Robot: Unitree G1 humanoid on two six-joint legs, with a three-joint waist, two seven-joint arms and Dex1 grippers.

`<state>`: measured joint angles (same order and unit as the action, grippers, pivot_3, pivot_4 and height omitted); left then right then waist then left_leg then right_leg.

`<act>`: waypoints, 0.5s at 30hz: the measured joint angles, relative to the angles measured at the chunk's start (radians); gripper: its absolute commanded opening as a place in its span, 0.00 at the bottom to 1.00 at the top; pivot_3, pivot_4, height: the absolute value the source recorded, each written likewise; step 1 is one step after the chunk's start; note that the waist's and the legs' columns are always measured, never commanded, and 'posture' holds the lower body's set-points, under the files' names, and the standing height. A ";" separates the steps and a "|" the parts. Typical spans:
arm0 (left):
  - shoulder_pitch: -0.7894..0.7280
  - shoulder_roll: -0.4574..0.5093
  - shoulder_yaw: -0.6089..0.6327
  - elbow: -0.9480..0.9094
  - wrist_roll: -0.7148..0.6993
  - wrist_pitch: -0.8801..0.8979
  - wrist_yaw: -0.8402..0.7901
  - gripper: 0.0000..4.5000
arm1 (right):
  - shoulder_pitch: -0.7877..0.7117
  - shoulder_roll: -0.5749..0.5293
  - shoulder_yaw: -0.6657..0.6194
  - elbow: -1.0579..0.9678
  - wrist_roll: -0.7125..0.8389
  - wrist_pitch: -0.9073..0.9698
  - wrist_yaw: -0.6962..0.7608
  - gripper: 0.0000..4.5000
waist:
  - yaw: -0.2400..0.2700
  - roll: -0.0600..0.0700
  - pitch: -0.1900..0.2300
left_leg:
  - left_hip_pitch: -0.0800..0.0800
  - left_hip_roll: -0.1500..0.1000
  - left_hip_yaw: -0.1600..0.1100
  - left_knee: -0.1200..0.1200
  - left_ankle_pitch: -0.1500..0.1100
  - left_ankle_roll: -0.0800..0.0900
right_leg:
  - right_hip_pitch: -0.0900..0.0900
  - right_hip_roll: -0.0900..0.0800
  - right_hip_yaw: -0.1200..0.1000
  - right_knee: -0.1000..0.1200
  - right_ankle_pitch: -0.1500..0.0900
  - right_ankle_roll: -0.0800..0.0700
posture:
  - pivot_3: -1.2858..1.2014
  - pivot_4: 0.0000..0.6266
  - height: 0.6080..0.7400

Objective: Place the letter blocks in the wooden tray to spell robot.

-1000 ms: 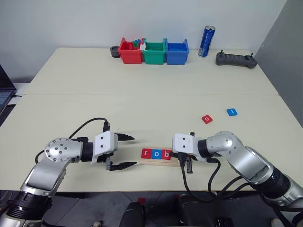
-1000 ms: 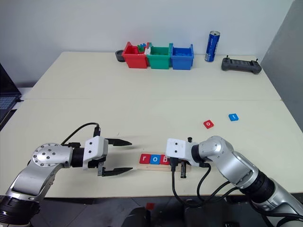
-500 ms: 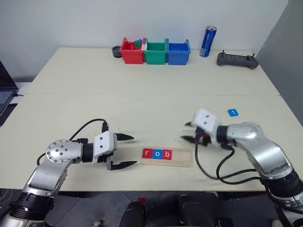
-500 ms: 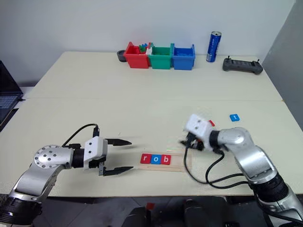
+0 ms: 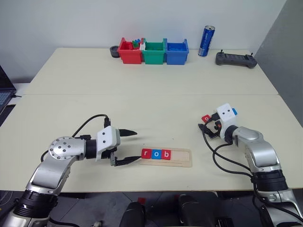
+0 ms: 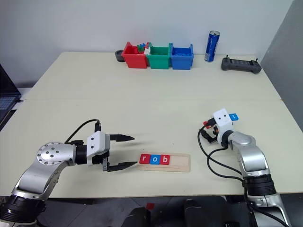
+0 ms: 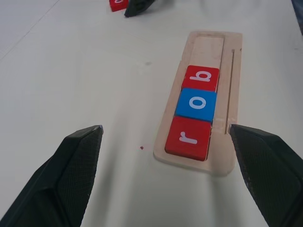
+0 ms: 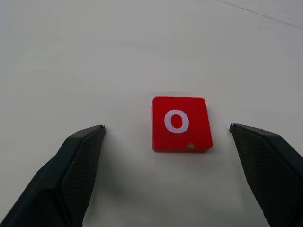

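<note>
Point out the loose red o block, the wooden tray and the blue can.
red o block [image 8: 180,123]: right wrist view, on the white o on its top face.
wooden tray [image 5: 182,156]: left eye view, on the bare groove right of the b.
blue can [image 5: 206,41]: left eye view, on its side wall.

A robotics lab or test room: a plain cream bench [image 5: 142,85] against a bare white wall, with red, green and blue plastic bins [image 5: 154,51], a drink can [image 5: 206,41] and a handheld controller [image 5: 236,59] along the frame's top.

wooden tray [image 5: 184,158] holding r, o, b blocks [image 5: 156,154], red o block [image 8: 181,124] flat on table
</note>
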<state>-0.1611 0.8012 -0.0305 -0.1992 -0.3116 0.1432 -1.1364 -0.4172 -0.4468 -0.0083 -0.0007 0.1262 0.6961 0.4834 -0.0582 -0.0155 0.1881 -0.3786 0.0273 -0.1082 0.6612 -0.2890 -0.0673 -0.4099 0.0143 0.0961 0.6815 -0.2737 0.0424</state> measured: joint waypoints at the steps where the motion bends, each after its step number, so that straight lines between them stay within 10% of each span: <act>1: 0.000 0.000 0.000 0.000 0.000 0.003 0.000 1.00 | -0.002 0.003 -0.006 0.010 0.008 -0.004 0.002 1.00 | 0.000 0.000 0.000 | 0.000 0.000 0.000 0.000 0.000 0.000 | 0.000 0.000 0.000 0.000 0.000 0.000 | 0.52 0.24 1.00; 7: -0.009 0.000 -0.001 -0.005 0.000 0.019 -0.001 1.00 | -0.028 0.027 -0.011 0.069 0.015 -0.030 -0.002 0.87 | -0.003 0.000 0.000 | 0.001 0.000 0.000 0.000 0.000 0.000 | 0.001 0.000 0.000 0.000 0.000 0.000 | 0.52 0.24 1.00; 15: 0.014 0.004 0.002 -0.028 -0.003 0.022 -0.012 1.00 | -0.016 0.063 -0.033 0.053 0.019 -0.009 -0.055 0.32 | -0.002 0.000 0.000 | 0.003 0.000 0.000 0.000 0.000 0.000 | 0.003 0.000 0.000 0.000 0.000 0.000 | 0.52 0.24 1.00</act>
<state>-0.1468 0.8052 -0.0284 -0.2267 -0.3151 0.1652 -1.1489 -0.4330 -0.3837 -0.0412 0.0518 0.1449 0.6873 0.4279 -0.0602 -0.0159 0.1876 -0.3758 0.0274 -0.1082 0.6612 -0.2890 -0.0673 -0.4071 0.0144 0.0963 0.6815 -0.2737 0.0424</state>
